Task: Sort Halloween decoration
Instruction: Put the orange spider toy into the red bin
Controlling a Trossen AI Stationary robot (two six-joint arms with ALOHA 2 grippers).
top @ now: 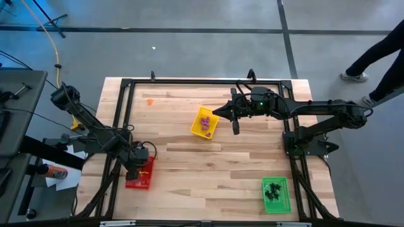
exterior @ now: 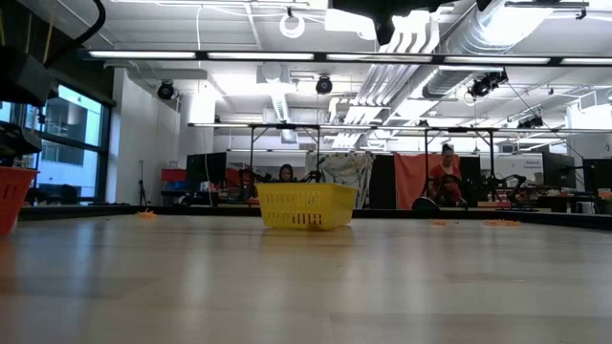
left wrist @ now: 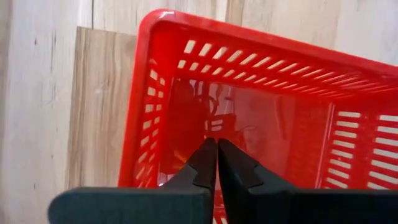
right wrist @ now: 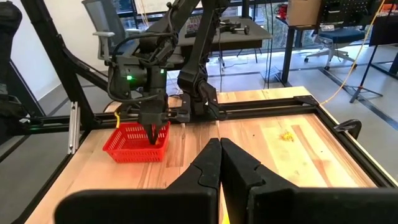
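1. Three rectangular trays sit on the wooden table [top: 189, 164]: one red tray [top: 140, 177] near the left edge, one yellow tray [top: 204, 123] towards the middle, and one green tray [top: 276, 195] near the front right corner.
2. The left gripper [left wrist: 216, 163] hangs over the red tray with its tip down inside the tray walls; its two fingers [left wrist: 202, 165] are pressed together, tips meeting. Whether anything is pinched between them cannot be told.
3. In the right wrist view the left gripper shows farther off, pointing down into the red tray [right wrist: 136, 142].
4. The right gripper [right wrist: 219, 160] is above the table just beside the yellow tray, on that tray's right side in the high view. Its two fingers are closed against each other with nothing between them.
5. Halloween decoration: a small cluster of purple trinkets [top: 206, 123] lies in the yellow tray; they are too small to count surely.
6. A heap of black trinkets [top: 273, 191] lies in the green tray, also too small to count.
7. One orange trinket [top: 149, 101] lies loose on the table near the far left corner, well apart from all three trays.
8. A small yellowish cluster [right wrist: 285, 135] shows on the table in the right wrist view; what it is cannot be told.
9. In the low view the yellow tray [exterior: 306, 206] stands upright mid-table, and two people sit in the room behind it.
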